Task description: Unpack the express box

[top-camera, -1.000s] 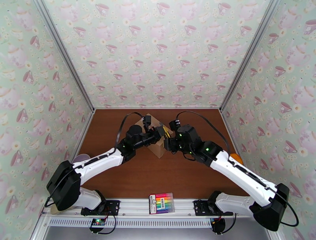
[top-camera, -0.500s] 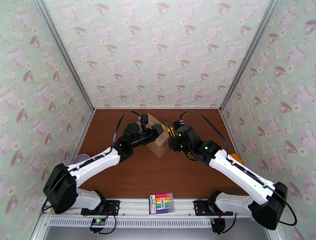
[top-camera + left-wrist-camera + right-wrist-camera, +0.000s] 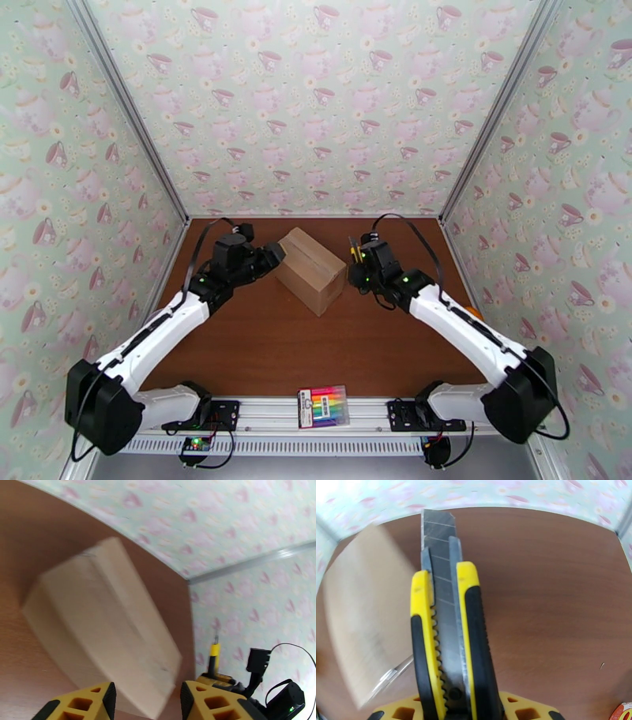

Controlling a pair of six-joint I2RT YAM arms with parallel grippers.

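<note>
The express box (image 3: 310, 269), a tan carton with its flaps shut, lies at an angle in the middle of the brown table (image 3: 316, 355). Just off its left corner, my left gripper (image 3: 272, 256) is open and holds nothing. In the left wrist view the box (image 3: 102, 630) lies blurred beyond the yellow fingers (image 3: 93, 703). To the right of the box, apart from it, my right gripper (image 3: 357, 260) is shut on a yellow-and-black utility knife (image 3: 446, 630). The knife's blade is extended, and the box (image 3: 363, 618) is to its left.
A flat pack of rainbow markers (image 3: 324, 406) lies on the front rail between the arm bases. Something orange (image 3: 476, 313) peeks out beside the right arm near the right wall. Wallpapered walls close in the table on three sides.
Both arms have pulled back from the box, the left to the left and the right to the right with the knife. The left gripper's fingers have opened. The box's top is now uncovered.
</note>
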